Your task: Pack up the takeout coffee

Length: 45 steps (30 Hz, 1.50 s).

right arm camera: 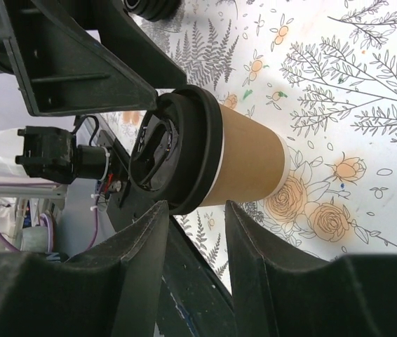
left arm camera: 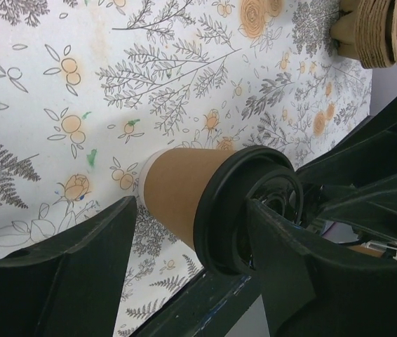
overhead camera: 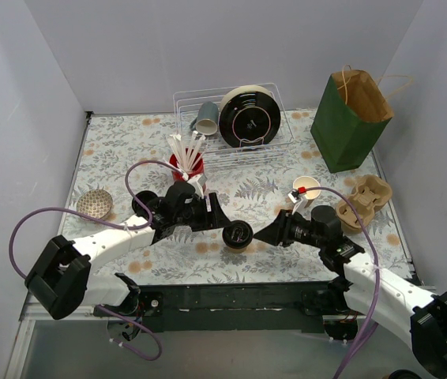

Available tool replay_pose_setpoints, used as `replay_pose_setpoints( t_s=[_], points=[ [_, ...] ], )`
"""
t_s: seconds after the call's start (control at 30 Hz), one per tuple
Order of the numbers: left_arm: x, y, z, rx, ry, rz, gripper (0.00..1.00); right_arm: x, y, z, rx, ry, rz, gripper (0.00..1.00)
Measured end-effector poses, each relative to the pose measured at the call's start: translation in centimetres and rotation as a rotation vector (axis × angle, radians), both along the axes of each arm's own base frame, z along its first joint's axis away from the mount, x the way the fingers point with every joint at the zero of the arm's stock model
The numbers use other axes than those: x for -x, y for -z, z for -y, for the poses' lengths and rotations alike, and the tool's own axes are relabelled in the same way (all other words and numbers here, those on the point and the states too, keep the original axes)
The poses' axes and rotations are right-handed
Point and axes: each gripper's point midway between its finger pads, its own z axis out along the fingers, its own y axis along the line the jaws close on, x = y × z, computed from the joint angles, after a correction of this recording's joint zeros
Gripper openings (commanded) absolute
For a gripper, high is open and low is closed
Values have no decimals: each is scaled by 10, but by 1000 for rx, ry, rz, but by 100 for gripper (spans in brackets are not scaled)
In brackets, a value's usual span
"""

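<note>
The coffee cup [overhead camera: 238, 234] stands on the flower-printed tablecloth [overhead camera: 129, 142] between the two arms: one tapered brown paper cylinder under one glossy black plastic lid [left arm camera: 247, 210]. The left gripper [left arm camera: 190, 205] has its jaws wide, close by the lid's edge; the cup is not between them. The right gripper [right arm camera: 195, 207] sits just beside the lid, its jaws narrow with nothing between them. To the right lies a stack of moulded pulp carriers [overhead camera: 368, 201]. Behind them stands one green paper bag [overhead camera: 350, 118], and there is one wire rack [overhead camera: 231, 118] at the back.
</note>
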Motion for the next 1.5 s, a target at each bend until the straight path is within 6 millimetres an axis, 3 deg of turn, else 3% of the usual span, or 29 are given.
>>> replay_pose_setpoints(
  t_s=[0.5,0.8,1.13,1.33,1.5],
  points=[
    [9,0,-3,15,-7,-17,72,4,-4,-6,-35,-12,-21,46],
    [16,8,1,33,21,-31,73,9,10,-9,-17,-24,-59,46],
    [15,6,7,62,40,-20,78,8,12,-10,-13,-21,-57,45],
    [21,7,9,76,65,-24,77,7,14,-10,-10,-20,-59,45],
    [23,11,12,76,76,-32,67,6,14,-11,-10,-21,-56,45]
  ],
)
